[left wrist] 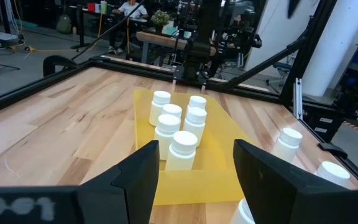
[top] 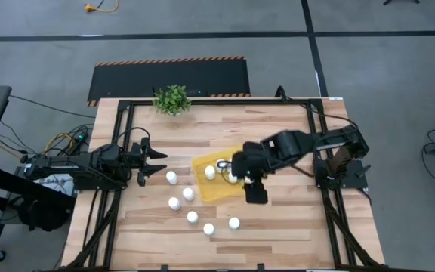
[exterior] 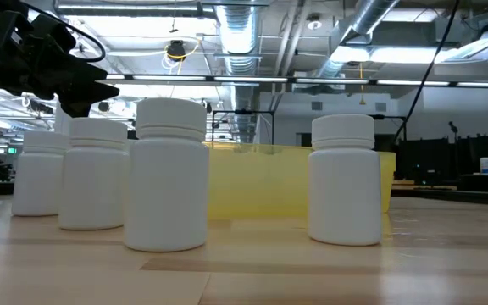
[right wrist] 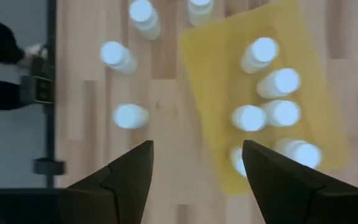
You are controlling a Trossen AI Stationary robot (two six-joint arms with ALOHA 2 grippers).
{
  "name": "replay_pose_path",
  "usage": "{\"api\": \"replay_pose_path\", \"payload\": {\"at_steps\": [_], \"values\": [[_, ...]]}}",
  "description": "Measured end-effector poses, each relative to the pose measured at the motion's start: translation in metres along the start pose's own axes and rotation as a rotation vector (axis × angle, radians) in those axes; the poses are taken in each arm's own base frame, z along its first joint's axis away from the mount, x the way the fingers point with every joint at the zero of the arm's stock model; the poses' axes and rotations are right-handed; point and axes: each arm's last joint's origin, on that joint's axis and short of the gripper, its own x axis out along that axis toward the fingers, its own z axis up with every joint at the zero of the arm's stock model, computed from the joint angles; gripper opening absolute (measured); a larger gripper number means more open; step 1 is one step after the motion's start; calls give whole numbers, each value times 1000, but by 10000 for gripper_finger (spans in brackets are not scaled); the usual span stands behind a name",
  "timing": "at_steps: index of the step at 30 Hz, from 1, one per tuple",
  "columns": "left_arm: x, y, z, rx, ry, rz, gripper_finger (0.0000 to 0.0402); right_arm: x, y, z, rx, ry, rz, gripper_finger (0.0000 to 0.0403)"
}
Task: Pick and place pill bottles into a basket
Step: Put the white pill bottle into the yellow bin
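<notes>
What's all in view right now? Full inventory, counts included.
basket: one, yellow, mid-table
pill bottles in basket: six, white, upright
loose pill bottles: six, white, on the table beside the basket and in front of it
plant: one, green, far table edge
table: one, light wood, black frame
left gripper: one, dark, open, empty, facing the basket from the left side
right gripper: one, dark, open, empty, above the basket's edge
</notes>
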Motion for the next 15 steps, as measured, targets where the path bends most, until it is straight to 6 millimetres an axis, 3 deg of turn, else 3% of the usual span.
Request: {"api": "replay_pose_path", "payload": {"at_steps": [7,15], "values": [[0,0,0,0,0,0,194,17,34,0,125,-93,-1,240],[0,0,0,0,0,0,194,49,55,-10,284,-87,34,240]]}}
